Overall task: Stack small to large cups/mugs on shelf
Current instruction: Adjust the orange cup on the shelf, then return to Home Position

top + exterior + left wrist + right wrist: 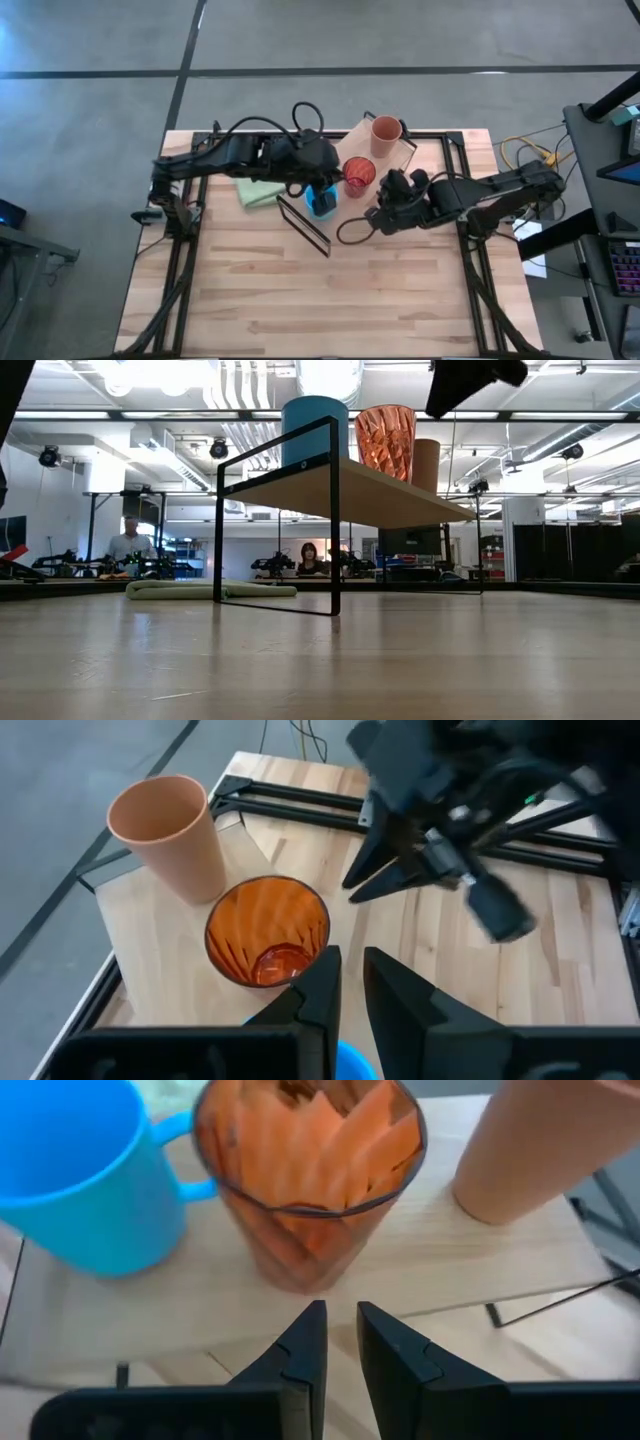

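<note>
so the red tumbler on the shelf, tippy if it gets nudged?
Probably. The red tumbler is tall and narrows toward its base, so a push near the rim could topple it. It looks thin-walled and empty, likely light. The blue mug and orange-brown cup flank it closely on the shelf.

Even, soft light over the table (300, 290) from above, and only faint shadows under the arms. From table height, ceiling lamps (150, 372) blaze white and wash out the top of the room, and the shelf (350, 495) reads dark underneath against that glow. The near tabletop is soft and out of focus there. On the right wrist camera, the blue cup (75, 1170) and red tumbler (310, 1170) sit very close and blurry. On the left wrist camera, the right gripper (430, 850) is smeared.
</note>
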Motion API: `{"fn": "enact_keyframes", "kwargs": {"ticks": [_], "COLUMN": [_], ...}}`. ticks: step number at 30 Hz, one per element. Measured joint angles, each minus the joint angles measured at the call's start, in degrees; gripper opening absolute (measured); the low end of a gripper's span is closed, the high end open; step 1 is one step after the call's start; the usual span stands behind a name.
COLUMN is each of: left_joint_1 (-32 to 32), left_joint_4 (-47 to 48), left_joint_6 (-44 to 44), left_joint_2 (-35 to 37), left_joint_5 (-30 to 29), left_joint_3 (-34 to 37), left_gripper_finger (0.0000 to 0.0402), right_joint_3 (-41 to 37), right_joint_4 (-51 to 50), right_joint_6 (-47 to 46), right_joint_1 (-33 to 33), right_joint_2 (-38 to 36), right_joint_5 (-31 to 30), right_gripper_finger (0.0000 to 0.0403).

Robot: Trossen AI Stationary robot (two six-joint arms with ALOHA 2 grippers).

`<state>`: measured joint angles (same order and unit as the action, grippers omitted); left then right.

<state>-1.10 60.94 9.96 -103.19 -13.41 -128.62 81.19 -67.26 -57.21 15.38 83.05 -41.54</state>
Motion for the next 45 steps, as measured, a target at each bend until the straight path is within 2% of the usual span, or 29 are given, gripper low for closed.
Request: {"fn": "enact_keyframes", "kwargs": {"ticks": [7,9,21,32,37,45], "left_joint_1": [0.0,0.0,0.4,0.7,1.0,2.2], "left_joint_4": [0.1,0.0,0.0,0.0,0.0,2.7], "left_joint_6": [-2.0,-3.3,-4.9,-4.9,-4.9,-4.9], "left_joint_2": [0.7,0.9,1.0,1.0,0.9,1.0], "left_joint_5": [0.0,0.0,0.0,-0.1,-0.2,-0.4], "left_joint_3": [0.2,0.4,0.5,0.5,0.5,0.4], "left_gripper_finger": [0.0034,0.0034,0.0034,0.0034,0.0034,0.0034], "right_joint_3": [-7.6,-8.6,-9.4,-9.4,-9.4,-7.4], "right_joint_4": [15.1,16.6,17.0,17.2,17.2,13.3], "right_joint_6": [0.5,0.3,0.9,5.7,5.1,4.6], "right_joint_1": [-2.1,-2.4,-5.8,-10.2,-9.4,-5.2], "right_joint_2": [-1.7,-1.7,-1.9,-2.0,-2.8,-7.9], "right_joint_5": [1.8,1.9,-0.4,-0.3,2.9,3.1], "right_gripper_finger": [0.0053,0.0053,0.0053,0.0053,0.0053,0.0053]}}
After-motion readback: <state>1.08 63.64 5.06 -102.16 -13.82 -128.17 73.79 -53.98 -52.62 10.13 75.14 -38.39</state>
